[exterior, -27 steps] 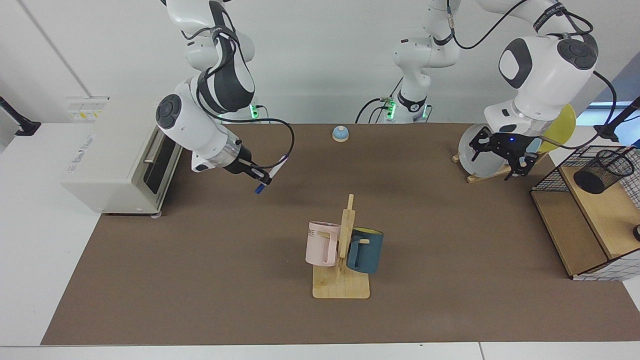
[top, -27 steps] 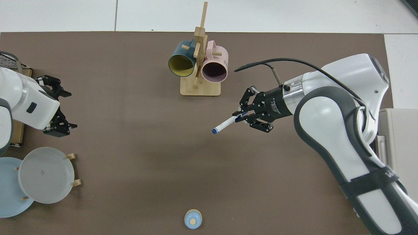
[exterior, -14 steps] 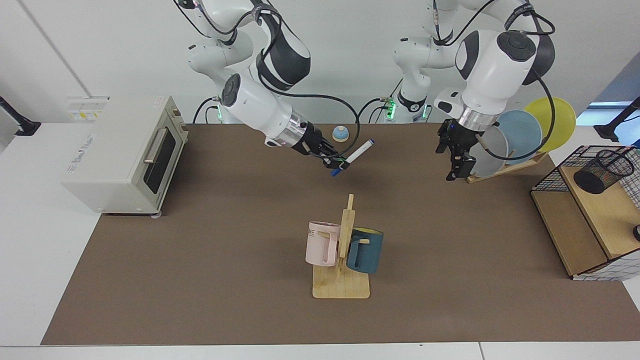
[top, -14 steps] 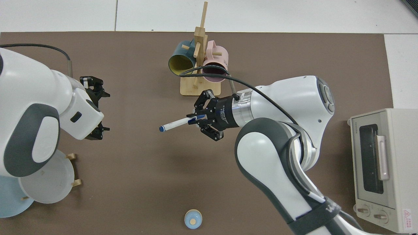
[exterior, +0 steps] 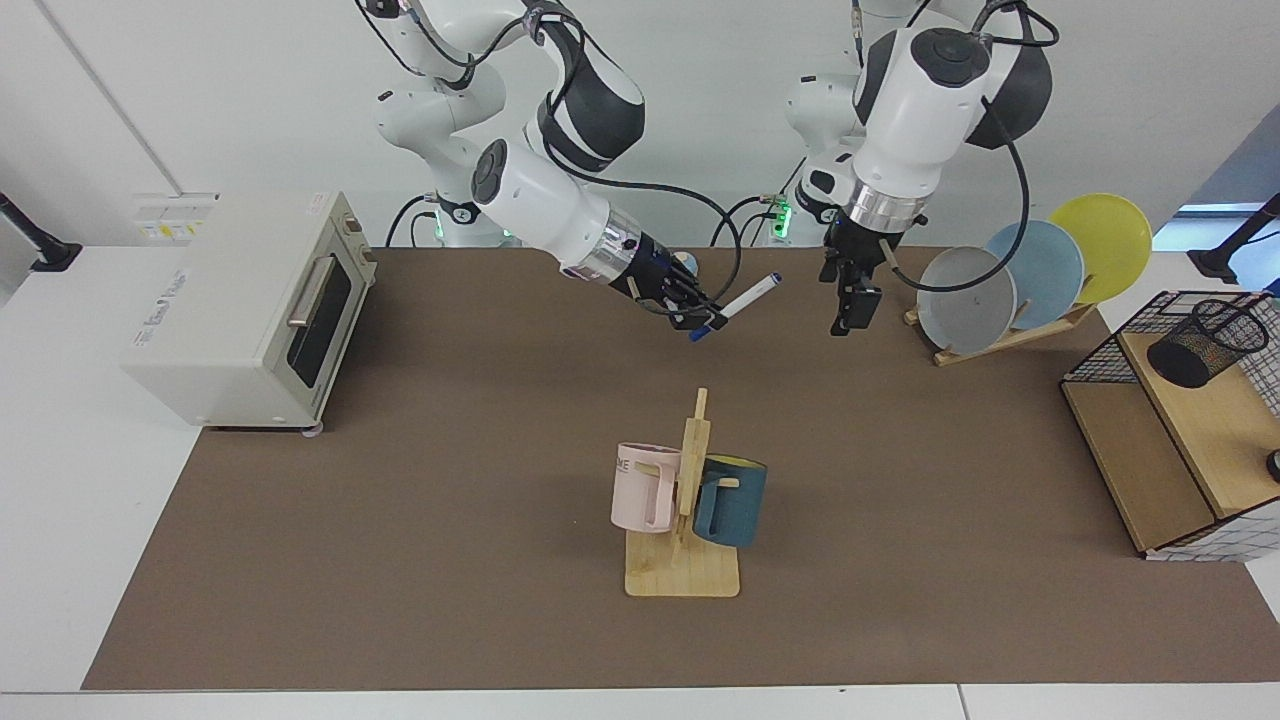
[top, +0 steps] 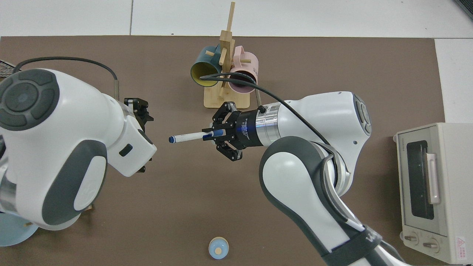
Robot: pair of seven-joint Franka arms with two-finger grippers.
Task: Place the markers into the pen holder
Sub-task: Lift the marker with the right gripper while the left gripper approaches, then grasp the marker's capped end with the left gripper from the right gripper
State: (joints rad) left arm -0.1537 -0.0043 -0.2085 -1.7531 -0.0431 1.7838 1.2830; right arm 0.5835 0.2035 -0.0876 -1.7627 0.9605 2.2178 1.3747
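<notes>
Facing view: open brown surface (exterior: 400, 480) lies around the slim white marker with a blue cap (exterior: 737, 305), held tilted in the air at far centre. The right hand (exterior: 697, 317) is clamped on its blue end. The left hand (exterior: 845, 310) hangs beside it, fingers parted. The black wire-mesh pen holder (exterior: 1205, 343) stands far right.

Top view: the marker (top: 187, 137) points level toward the left hand (top: 142, 140).
</notes>
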